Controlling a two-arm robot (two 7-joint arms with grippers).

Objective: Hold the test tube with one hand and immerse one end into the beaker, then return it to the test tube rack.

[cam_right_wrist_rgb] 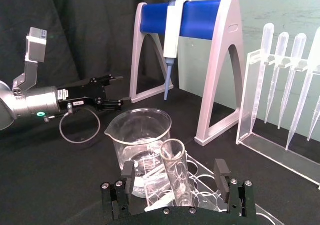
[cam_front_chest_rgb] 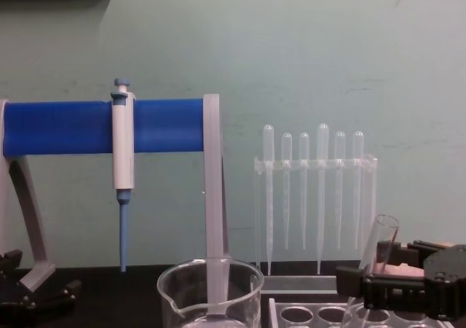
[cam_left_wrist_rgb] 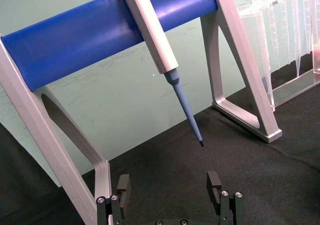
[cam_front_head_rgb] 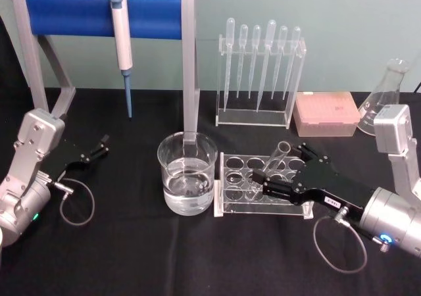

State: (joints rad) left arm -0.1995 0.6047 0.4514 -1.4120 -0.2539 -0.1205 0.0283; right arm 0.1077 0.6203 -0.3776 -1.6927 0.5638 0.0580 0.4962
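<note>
**Open end effector sitting around the tube in the rack**

The right end effector (cam_front_head_rgb: pixel 284 171) is reaching in from the right side, low over the desk (cam_front_head_rgb: pixel 131 256). Its two black fingers are standing wide apart. The test tube (cam_front_head_rgb: pixel 275 163) is sitting between them, and in the right wrist view there is a gap on each side of the glass, so nothing is squeezing it. The test tube is standing in a hole of the test tube rack (cam_front_head_rgb: pixel 263 208). It is leaning, with its open top pointing up and away from the robot.

The beaker (cam_front_head_rgb: pixel 187 177) is standing just beside the rack, on the rack's left side. It is holding some clear water.

The left end effector (cam_front_head_rgb: pixel 100 147) is resting far off on the left side of the desk, with its fingers open too and holding nothing.

Behind, a pipette (cam_front_head_rgb: pixel 121 39) is hanging on a blue stand (cam_front_head_rgb: pixel 72 13), and thin droppers (cam_front_head_rgb: pixel 260 59) are hanging in a clear holder.
</note>
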